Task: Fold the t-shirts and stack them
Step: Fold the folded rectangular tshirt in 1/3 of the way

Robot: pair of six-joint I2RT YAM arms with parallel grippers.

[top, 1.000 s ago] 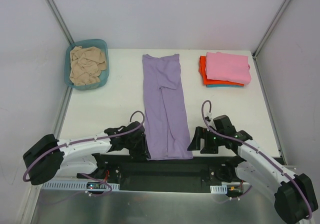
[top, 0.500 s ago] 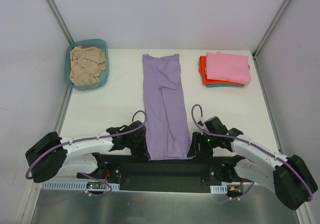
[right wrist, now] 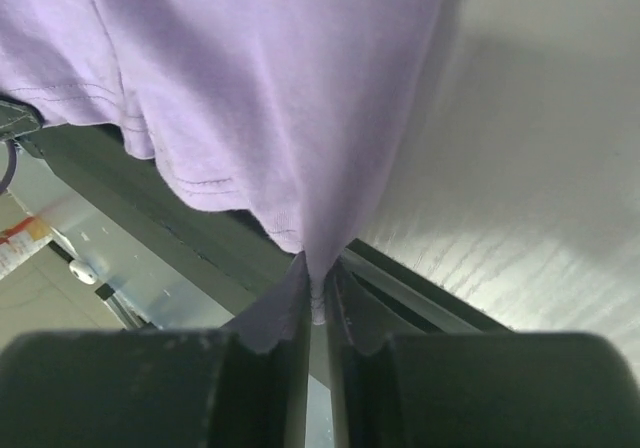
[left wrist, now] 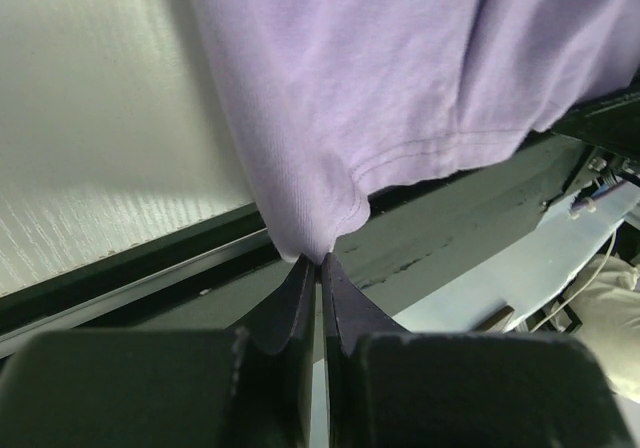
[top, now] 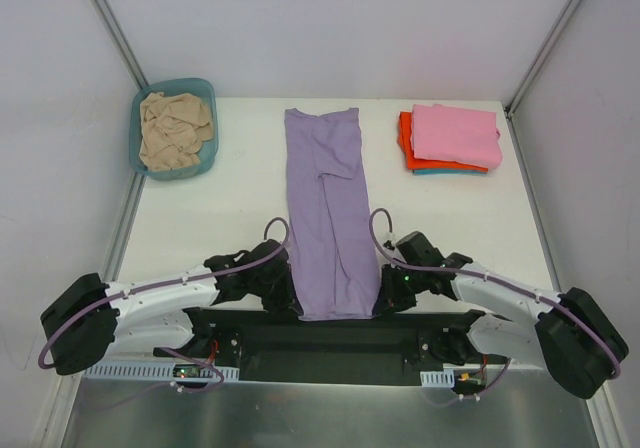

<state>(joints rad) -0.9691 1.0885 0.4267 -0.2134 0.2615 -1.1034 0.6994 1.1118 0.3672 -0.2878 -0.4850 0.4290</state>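
Overhead, a matte white desk point(top: 220, 218) with faint grain sits between pale grey walls point(top: 330, 28). Along its middle lies the lavender t-shirt point(top: 328, 208), a long narrow strip of soft knit; the left gripper point(left wrist: 320, 268) and right gripper point(right wrist: 318, 280) are each clamped on a near hem corner at the front edge.

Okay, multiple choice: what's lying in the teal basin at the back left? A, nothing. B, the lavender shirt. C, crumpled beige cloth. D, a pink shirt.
C: the teal basin holds crumpled beige cloth, while the lavender shirt lies flat mid-table and the pink shirt sits folded at back right.
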